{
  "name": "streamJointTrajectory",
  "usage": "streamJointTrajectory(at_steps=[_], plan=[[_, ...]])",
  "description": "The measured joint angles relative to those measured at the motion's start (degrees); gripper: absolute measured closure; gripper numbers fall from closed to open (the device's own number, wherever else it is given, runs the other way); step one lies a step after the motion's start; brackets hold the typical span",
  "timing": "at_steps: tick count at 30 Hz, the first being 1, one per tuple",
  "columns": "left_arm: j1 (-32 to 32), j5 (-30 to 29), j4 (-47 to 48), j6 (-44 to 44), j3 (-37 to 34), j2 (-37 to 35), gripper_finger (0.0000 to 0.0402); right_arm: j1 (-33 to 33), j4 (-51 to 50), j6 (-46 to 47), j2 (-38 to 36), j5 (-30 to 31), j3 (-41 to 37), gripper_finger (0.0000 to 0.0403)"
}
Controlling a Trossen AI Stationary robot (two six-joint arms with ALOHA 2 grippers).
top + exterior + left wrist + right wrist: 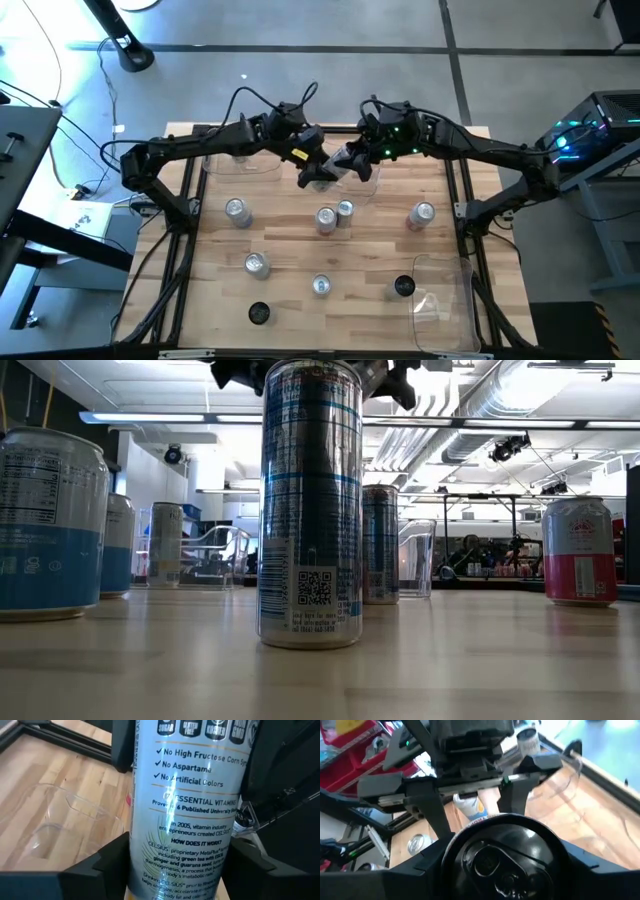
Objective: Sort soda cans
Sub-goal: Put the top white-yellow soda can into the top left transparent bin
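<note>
A silver can with printed text and a black top [190, 810] is held in the air between my two grippers, over the table's far middle [336, 163]. My left gripper [318, 172] reaches it from the left and my right gripper [352, 158] from the right. In the right wrist view the can's black top [495, 860] faces the camera. Several other cans stand upright on the table: silver ones [236, 211] [325, 219] [345, 209] [256, 263] [321, 286], a silver and red one [422, 213], and black-topped ones [404, 287] [259, 313]. My left gripper pinches the can's printed wall [150, 865] between its two fingers [100, 870], which lie across the can. The can is lifted clear of the table. My right gripper has the same can at its black-topped end [455, 845], one finger [420, 865] on each side of the rim, with the fingers lying along the can.
Clear plastic bins sit at the far middle [368, 185], the far left [240, 165] and the near right [445, 300]. In the low view a tall can [310, 500] stands close to the camera. Bare wood lies between the standing cans.
</note>
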State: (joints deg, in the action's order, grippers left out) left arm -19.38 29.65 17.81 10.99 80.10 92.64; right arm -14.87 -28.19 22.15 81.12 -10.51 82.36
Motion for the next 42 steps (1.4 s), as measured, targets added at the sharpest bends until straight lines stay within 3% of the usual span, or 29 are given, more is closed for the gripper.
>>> streamJointTrajectory(at_steps=[2, 6, 8, 15, 19, 22, 25, 30, 35, 42], plan=[[-0.06, 0.08, 0.03, -0.71, 0.1, -0.06, 0.0167, -0.02, 1.65, -0.63, -0.13, 1.11, 0.0, 0.0154], [-1.14, -1.05, 2.03, -0.42, 0.01, -0.02, 0.0167, -0.89, -1.35, -2.42, -0.34, 6.1, 6.04, 0.0044], [-2.18, -1.15, 4.1, -1.29, -0.38, -0.02, 0.0167, -1.24, -5.86, -4.59, -0.68, 7.7, 10.41, 0.002], [-8.37, -1.64, 5.9, -3.44, 0.0, -5.23, 0.0167, -1.02, -21.31, -10.72, -0.55, 16.56, 24.92, 0.0042], [-12.35, -1.61, -5.63, 1.71, -0.21, -10.47, 0.0167, -1.11, -26.36, -10.0, -0.52, 19.11, 26.25, 0.0042], [-13.82, -0.6, -19.13, 7.93, 0.31, -13.67, 0.0167, -0.45, -19.19, -9.62, -0.3, 16.16, 21.44, 0.0042], [-13.05, 0.96, -28.51, 13.01, 0.17, -14.21, 0.0167, 0.07, -4.02, -10.21, -0.28, 12.57, 14.61, 0.0041], [-11.57, -1.41, -30.69, 15.1, 0.04, -13.93, 0.0167, -0.24, 18.54, -8.56, -0.22, 7.22, 6.93, 0.0041], [-9.27, -3.87, -31.87, 15.27, 0.03, -11.14, 0.0167, 0.19, 19.33, -6.68, 1.39, 5.63, 5.52, 0.0041], [-7.08, -4.68, -35.76, 17.08, -0.02, -8.66, 0.0167, 0.24, 16.49, -7.89, 2.17, 9.43, 5.58, 0.0041]])
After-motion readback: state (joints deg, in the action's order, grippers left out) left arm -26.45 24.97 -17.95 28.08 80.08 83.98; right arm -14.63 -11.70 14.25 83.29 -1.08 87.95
